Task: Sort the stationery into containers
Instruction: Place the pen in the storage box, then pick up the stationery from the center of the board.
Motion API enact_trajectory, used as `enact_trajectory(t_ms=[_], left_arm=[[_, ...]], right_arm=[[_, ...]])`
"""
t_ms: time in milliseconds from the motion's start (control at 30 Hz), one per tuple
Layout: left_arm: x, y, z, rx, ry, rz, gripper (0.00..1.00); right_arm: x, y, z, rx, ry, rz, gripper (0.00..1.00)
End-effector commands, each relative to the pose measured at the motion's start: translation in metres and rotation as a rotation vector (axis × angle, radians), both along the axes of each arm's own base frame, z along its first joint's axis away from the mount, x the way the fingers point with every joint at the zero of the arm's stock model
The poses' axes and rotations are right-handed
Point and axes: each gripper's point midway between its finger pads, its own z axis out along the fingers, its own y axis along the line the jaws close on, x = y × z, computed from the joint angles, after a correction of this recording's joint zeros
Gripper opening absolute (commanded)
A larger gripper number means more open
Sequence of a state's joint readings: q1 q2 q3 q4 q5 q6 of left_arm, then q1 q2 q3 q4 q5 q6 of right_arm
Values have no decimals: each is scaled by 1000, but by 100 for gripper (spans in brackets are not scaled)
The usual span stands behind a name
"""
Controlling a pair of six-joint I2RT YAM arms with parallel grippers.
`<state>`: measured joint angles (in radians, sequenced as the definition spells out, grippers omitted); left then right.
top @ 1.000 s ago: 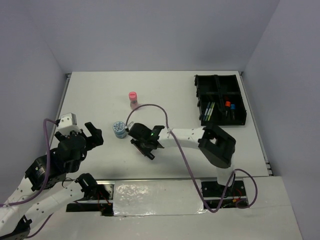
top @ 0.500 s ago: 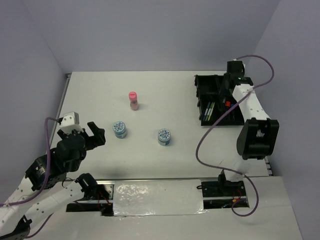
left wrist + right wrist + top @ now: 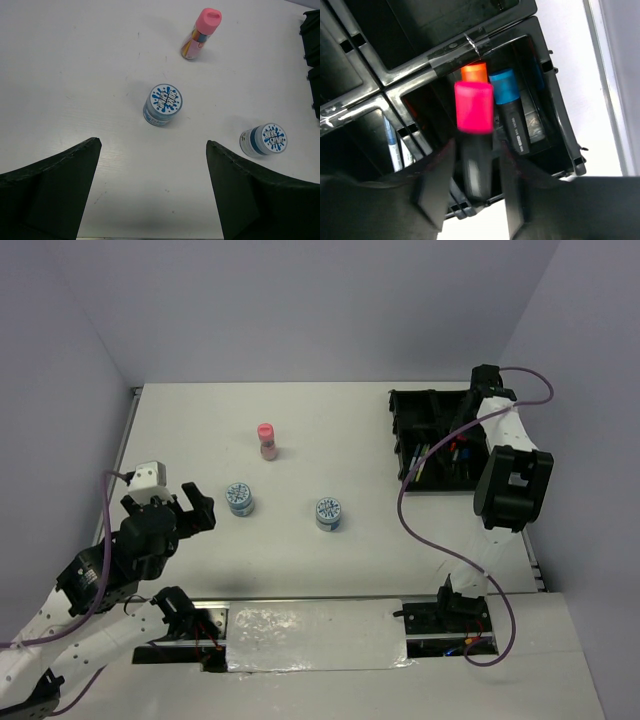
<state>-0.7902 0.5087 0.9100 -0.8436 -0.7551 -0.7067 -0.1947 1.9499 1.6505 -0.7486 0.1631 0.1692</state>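
My right gripper [image 3: 472,165] hangs over the black organiser tray [image 3: 408,405] at the far right, and I place it at about [image 3: 463,435] in the top view. Its jaws are open, with narrow gaps either side of the blurred pink-capped highlighter [image 3: 474,107] between them. That highlighter is over the compartment holding the orange-capped [image 3: 474,72] and blue-capped [image 3: 504,87] highlighters. Pale pens [image 3: 395,145] lie in the adjacent compartment. My left gripper [image 3: 152,145] is open and empty, near two blue-white tubs [image 3: 163,104] [image 3: 265,140] and the pink bottle [image 3: 201,33].
In the top view the tubs [image 3: 239,498] [image 3: 328,512] and the bottle [image 3: 266,438] stand on the white table, left of centre. The right arm's purple cable [image 3: 415,465] drapes across the tray. Walls close the table at the back and on both sides.
The right arm swung from the table's middle over to the tray, then shifted toward the tray's right side. The second tub now shows. The left gripper edged slightly forward.
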Motion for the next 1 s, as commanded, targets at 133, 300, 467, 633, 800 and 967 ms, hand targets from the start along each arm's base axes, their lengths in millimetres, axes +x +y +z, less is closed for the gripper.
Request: enact_trajectory(t_ms=[133, 300, 467, 633, 800, 967], left_arm=[[4, -5, 4, -1, -20, -16, 99], [4, -4, 4, 0, -18, -14, 99], [5, -1, 2, 14, -5, 14, 99], [6, -4, 1, 19, -1, 0, 99], [6, -3, 1, 18, -2, 0, 99], [6, -2, 0, 23, 1, 10, 99]], right_arm=[[7, 0, 54, -14, -121, 8, 77], [-1, 89, 94, 72, -248, 233, 100], [-50, 272, 109, 102, -357, 632, 100], [-108, 370, 65, 137, -279, 760, 100], [-130, 390, 22, 30, -189, 764, 100], [-151, 377, -14, 22, -101, 742, 98]])
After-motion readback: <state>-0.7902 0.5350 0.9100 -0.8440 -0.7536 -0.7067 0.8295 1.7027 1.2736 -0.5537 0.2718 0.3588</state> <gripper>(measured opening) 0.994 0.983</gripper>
